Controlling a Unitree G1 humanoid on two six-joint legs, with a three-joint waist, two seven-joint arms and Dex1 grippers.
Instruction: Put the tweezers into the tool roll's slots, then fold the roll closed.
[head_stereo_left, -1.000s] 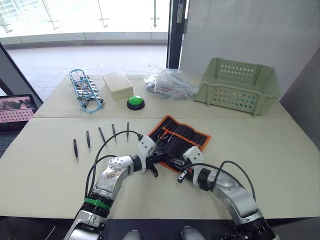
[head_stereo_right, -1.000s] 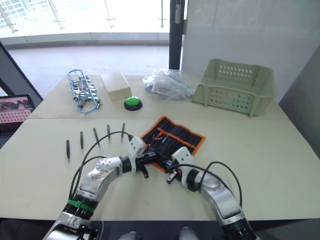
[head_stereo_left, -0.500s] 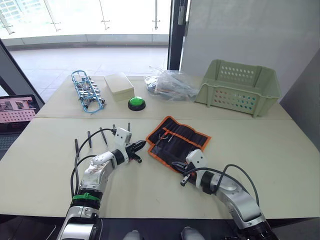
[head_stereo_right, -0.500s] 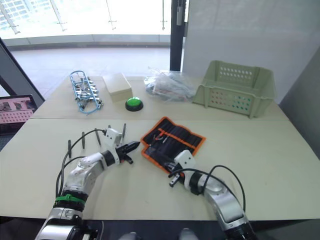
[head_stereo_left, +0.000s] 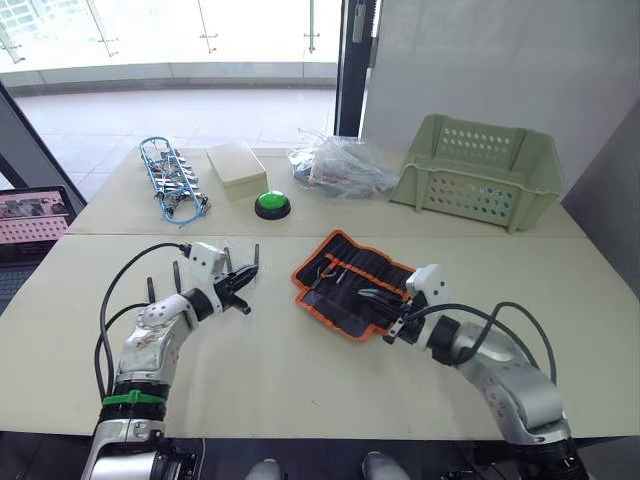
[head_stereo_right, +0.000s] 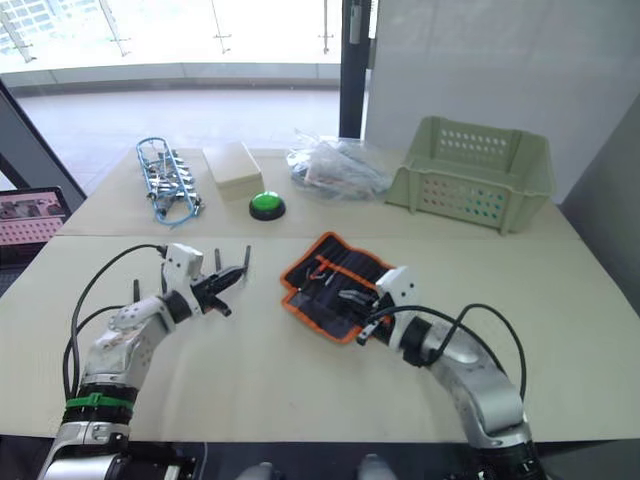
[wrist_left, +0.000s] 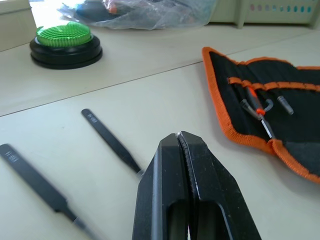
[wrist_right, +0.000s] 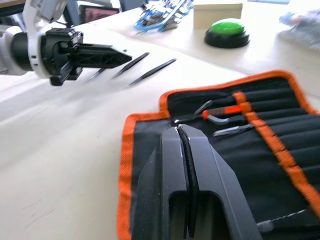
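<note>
Lying in a loose row on the pale surface left of the tool roll, five tweezers are outside the slots — the roll itself is spread open with its orange edging up. The left tool is pressed shut on nothing, its tip just beside the nearest tweezers, and the right tool — also shut and empty — hovers over the roll's near part. Behind them are a green button, a blue wire bundle and a green basket.
</note>
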